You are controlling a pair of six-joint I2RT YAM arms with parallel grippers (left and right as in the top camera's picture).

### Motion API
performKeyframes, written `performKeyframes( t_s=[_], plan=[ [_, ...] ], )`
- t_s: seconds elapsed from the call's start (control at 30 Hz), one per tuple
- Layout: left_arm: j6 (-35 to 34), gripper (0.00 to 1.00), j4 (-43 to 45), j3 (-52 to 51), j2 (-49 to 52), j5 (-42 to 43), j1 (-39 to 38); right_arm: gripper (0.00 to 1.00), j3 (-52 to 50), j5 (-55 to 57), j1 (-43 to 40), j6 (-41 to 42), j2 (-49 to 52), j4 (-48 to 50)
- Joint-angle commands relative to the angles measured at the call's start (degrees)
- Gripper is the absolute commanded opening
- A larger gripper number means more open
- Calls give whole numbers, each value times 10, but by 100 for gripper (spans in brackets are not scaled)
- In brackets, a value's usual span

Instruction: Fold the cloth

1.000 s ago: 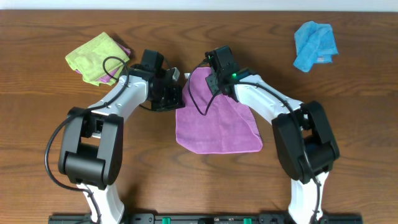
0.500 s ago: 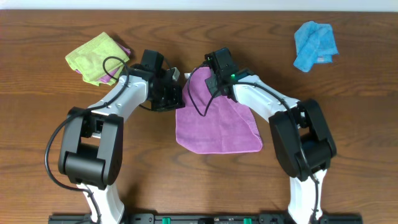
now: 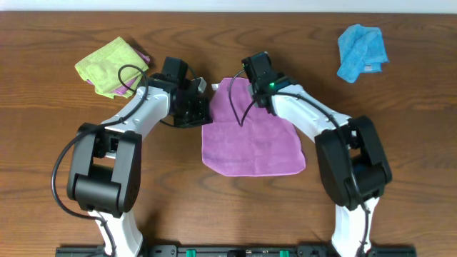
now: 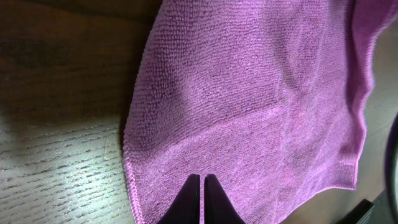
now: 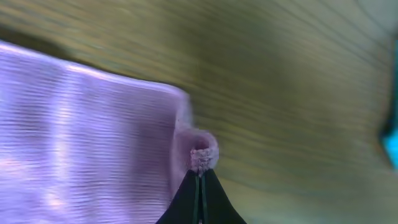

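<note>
The purple cloth lies spread on the wooden table between my two arms. My left gripper is at its upper left edge. In the left wrist view its tips are pressed together on the cloth, just inside the stitched hem. My right gripper is at the cloth's far corner. The right wrist view is blurred, but the gripper is shut with a small tuft of the cloth pinched at its tips.
A crumpled lime-green cloth lies at the back left, close to my left arm. A bright blue cloth sits at the back right. Bare wooden table surrounds the purple cloth.
My right gripper has closed on the cloth's far corner and shifted slightly right, drawing the cloth's right side outward. The left gripper has stayed put.
</note>
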Motion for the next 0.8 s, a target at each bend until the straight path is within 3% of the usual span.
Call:
performKeyframes(
  t_s=[0.0, 0.2, 0.27, 0.3, 0.37, 0.6, 0.73, 0.77],
  plan=[
    [-3, 6, 0, -3, 4, 4, -2, 1, 10, 55, -28, 16, -17, -9],
    [-3, 6, 0, -3, 4, 4, -2, 1, 10, 72, -79, 21, -17, -32],
    [-3, 6, 0, -3, 4, 4, -2, 27, 10, 72, -96, 26, -17, -41],
    [-3, 6, 0, -3, 4, 4, -2, 49, 10, 72, -103, 30, -17, -47],
    [-3, 6, 0, -3, 4, 4, -2, 70, 10, 71, -113, 36, -17, -56],
    [-5, 6, 0, -3, 4, 5, 0, 79, 10, 27, -105, 36, -30, -87],
    [-7, 6, -5, 0, -3, 20, 24, 91, 10, -62, -100, 79, -71, -115],
    [-7, 6, -8, 2, -9, 33, 37, 99, 10, -92, -101, 90, -86, -125]
  ],
)
